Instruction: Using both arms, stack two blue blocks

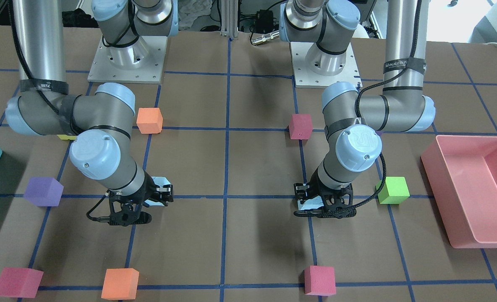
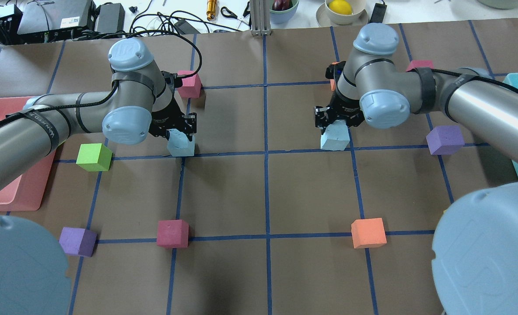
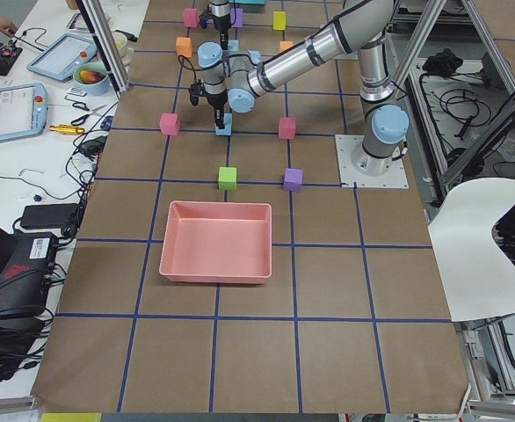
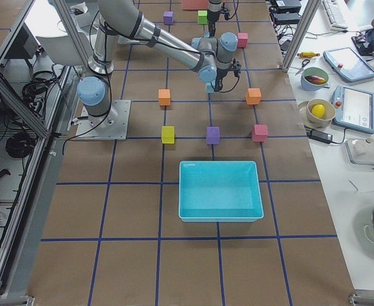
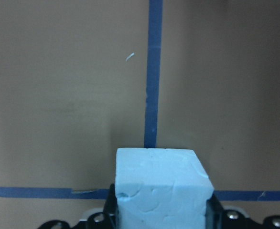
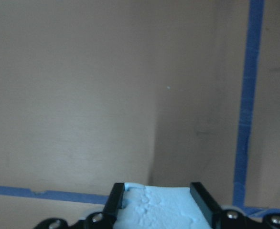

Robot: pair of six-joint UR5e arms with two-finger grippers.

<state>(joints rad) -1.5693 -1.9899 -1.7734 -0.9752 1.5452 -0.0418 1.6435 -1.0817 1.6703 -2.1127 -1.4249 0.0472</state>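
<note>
Brown desk, gridded with blue tape. The left arm carries a black strap printed "WANJEED" and a joint cap embossed "UR"; the right arm also has a joint cap embossed "UR". The left claw pinches the first blue block at a tape crossing. The right claw pinches the second blue block, tilted, beside a tape line. The blocks are well apart.

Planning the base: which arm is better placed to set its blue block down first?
Left, probably. The left gripper holds the left blue block squarely at a tape crossing; the right blue block looks tilted in the right gripper.
</note>
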